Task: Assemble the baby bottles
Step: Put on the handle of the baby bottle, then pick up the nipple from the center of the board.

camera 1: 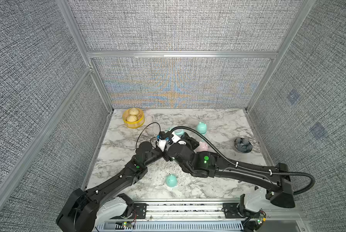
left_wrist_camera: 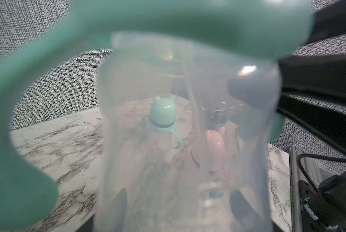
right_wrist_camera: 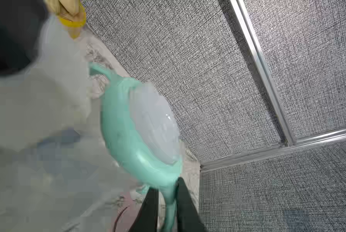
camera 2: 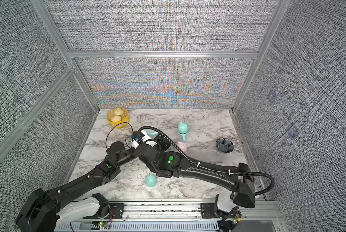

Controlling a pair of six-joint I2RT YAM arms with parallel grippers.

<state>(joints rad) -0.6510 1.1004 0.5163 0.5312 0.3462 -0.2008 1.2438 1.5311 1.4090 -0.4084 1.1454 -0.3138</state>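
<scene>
A: How far along?

B: Two look done, the mint bottle [camera 1: 201,128] and pink bottle [camera 1: 202,146], capped. The left claw [left_wrist_camera: 179,192] clamps the clear bottle [left_wrist_camera: 127,160] above mid-table. The right claw [right_wrist_camera: 168,184] straddles its handle ring [right_wrist_camera: 117,128] — grip unclear. The dome cap [camera 1: 171,180] remains.

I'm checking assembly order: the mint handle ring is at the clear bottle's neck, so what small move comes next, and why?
Probably open the right hand and back it off the mint plastic handle ring. The ring looks seated around the neck of the clear plastic bottle, which the left hand grips, and a mint eared dome cap lies apart on its own.
</scene>
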